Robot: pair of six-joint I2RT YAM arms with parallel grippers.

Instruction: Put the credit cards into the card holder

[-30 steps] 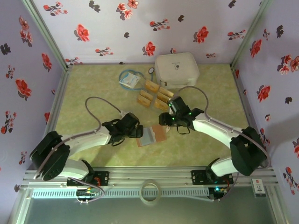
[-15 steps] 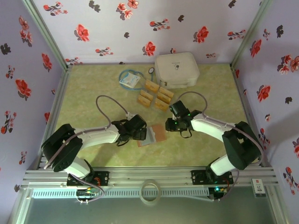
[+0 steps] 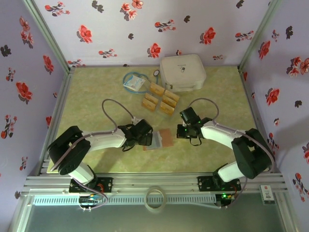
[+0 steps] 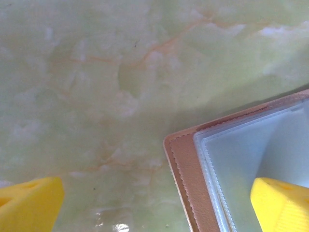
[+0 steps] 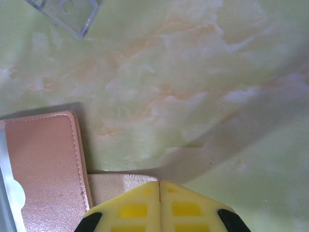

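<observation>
Green table: card holder open, pinkish-brown.

The card holder lay open on the table, near the middle of its near edge. The left gripper sat at the holder's left side, the right gripper just beyond its right side. Behind lay the credit cards, then the case at the far edge, the packet to its left

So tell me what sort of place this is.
Probably a robot lab's recording booth rather than a home: floral cloth walls enclose a marbled green tabletop, and an aluminium rail runs along its near edge.
</observation>
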